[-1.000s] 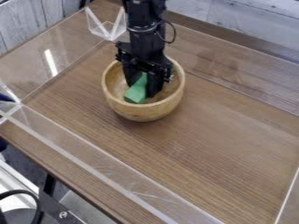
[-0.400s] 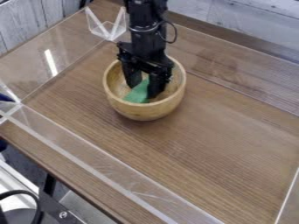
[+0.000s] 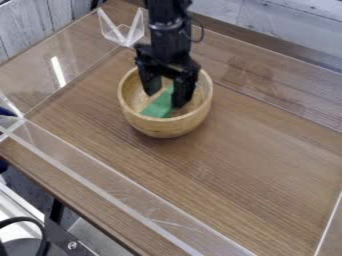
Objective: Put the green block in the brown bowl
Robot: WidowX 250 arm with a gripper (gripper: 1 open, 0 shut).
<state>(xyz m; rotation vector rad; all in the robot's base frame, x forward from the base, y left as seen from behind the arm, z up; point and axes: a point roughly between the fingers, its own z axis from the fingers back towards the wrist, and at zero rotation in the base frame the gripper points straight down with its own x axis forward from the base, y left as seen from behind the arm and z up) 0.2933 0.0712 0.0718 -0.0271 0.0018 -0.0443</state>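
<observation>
The brown bowl (image 3: pixel 138 119) stands on the wooden table, left of centre and toward the back. Inside it lies the green block (image 3: pixel 159 106), leaning against the inner wall. My black gripper (image 3: pixel 166 92) points straight down over the bowl, its two fingers spread wide on either side of the block with the tips just inside the rim. The jaws are open and neither finger grips the block. The arm hides the back part of the bowl.
Low clear plastic walls (image 3: pixel 40 150) run along the table's left and front edges. A clear plastic piece (image 3: pixel 120 30) sits behind the bowl. The wooden tabletop (image 3: pixel 241 160) stretches to the right and front of the bowl.
The gripper's fingers have spread apart and let go of the green block, which now rests in the bowl. The hand has lifted a little.
</observation>
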